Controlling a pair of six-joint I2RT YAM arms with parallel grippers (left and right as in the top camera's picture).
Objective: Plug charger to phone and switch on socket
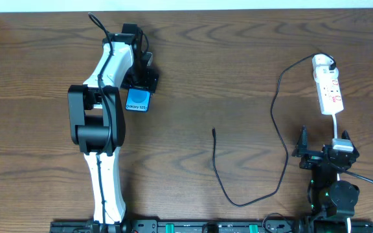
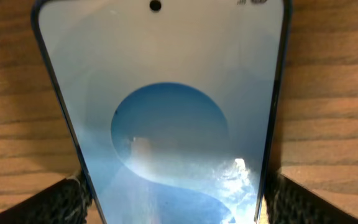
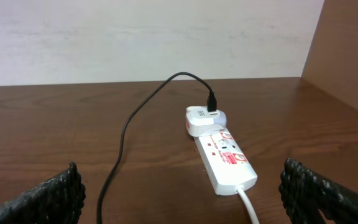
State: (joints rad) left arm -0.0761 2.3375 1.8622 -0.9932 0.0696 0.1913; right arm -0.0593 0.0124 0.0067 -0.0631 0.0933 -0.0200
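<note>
The phone [image 1: 137, 100] lies on the wood table at the back left, its blue screen facing up, and it fills the left wrist view [image 2: 166, 112]. My left gripper [image 1: 138, 87] reaches down over its far end, with black pads [image 2: 61, 202] against both long edges, shut on it. The charger, a thin black cable [image 1: 283, 155], runs from a white adapter [image 1: 322, 63] in the socket [image 1: 329, 87] to a free plug tip [image 1: 214, 132] at mid-table. My right gripper [image 1: 324, 139] is open and empty just short of the socket [image 3: 225, 158].
A white cord [image 1: 337, 126] leaves the socket's near end and runs toward my right gripper. The black cable [image 3: 126, 124] loops across the table left of the socket. A pale wall stands behind the table, with a wooden side panel [image 3: 347, 56] at right.
</note>
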